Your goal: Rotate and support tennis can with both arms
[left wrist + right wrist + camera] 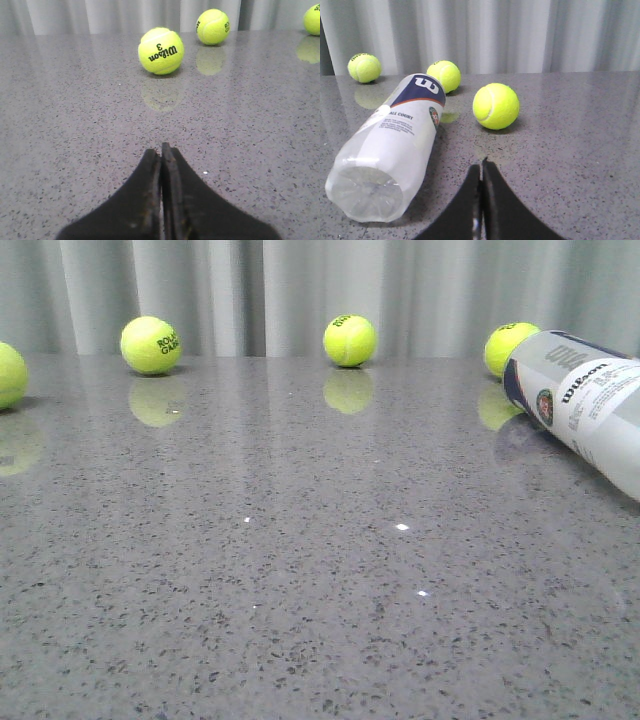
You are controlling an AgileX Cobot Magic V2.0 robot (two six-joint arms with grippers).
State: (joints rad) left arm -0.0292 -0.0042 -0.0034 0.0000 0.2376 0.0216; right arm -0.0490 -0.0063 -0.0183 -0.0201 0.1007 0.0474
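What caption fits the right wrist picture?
Shut right fingers face the can lying beside a ball.

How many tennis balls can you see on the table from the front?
4: one at the left edge, one back left, one back centre, one behind the tennis can. The right wrist view shows another, outside the front view.

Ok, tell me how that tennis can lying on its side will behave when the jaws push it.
The tennis can lies on its side on the glossy table, so it will probably roll when nudged sideways. It looks empty through the clear base, so likely light and quick to skid. The smooth plastic wall may slip in the grip and flex under a hard squeeze.
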